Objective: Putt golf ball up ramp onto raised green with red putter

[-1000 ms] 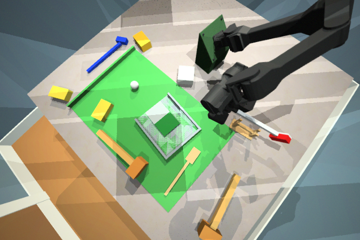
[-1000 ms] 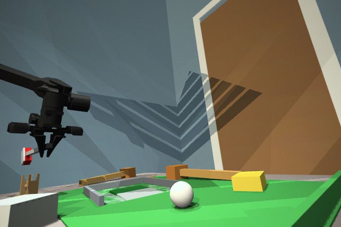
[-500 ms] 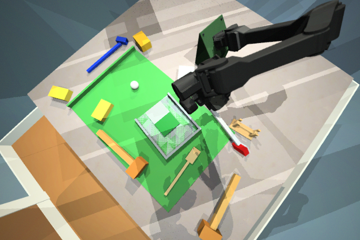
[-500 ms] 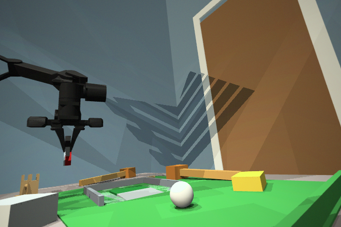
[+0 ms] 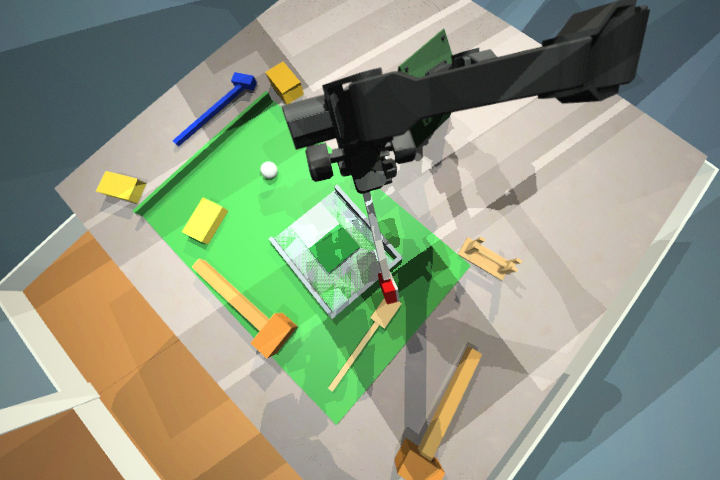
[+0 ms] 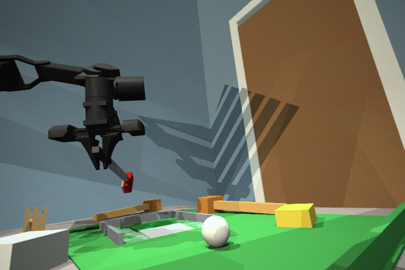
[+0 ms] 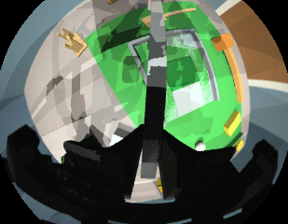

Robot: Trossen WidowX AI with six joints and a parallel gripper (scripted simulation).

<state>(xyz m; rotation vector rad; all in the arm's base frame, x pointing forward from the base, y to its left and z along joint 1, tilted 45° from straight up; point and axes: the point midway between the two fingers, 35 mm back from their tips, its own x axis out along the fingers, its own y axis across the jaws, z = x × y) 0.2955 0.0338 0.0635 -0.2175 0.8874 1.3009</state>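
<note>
My gripper (image 5: 367, 191) (image 6: 102, 166) is shut on the grey shaft of the red putter (image 5: 388, 289) (image 6: 127, 183). It holds the putter high in the air, with the red head slanting down and away from the fingers. Seen from above, the putter hangs over the near edge of the grey-framed ramp with the raised green (image 5: 335, 250) (image 6: 165, 227). The white golf ball (image 5: 268, 169) (image 6: 215, 230) (image 7: 199, 145) rests on the green mat (image 5: 242, 141), apart from the ramp and well away from the putter head.
On or around the mat lie a blue putter (image 5: 211, 110), three yellow blocks (image 5: 284, 80) (image 5: 120, 185) (image 5: 204, 219), two orange mallets (image 5: 242, 305) (image 5: 440, 418), a tan paddle (image 5: 366, 339) and a wooden stand (image 5: 488, 257). A dark green board (image 5: 426, 56) stands behind the arm.
</note>
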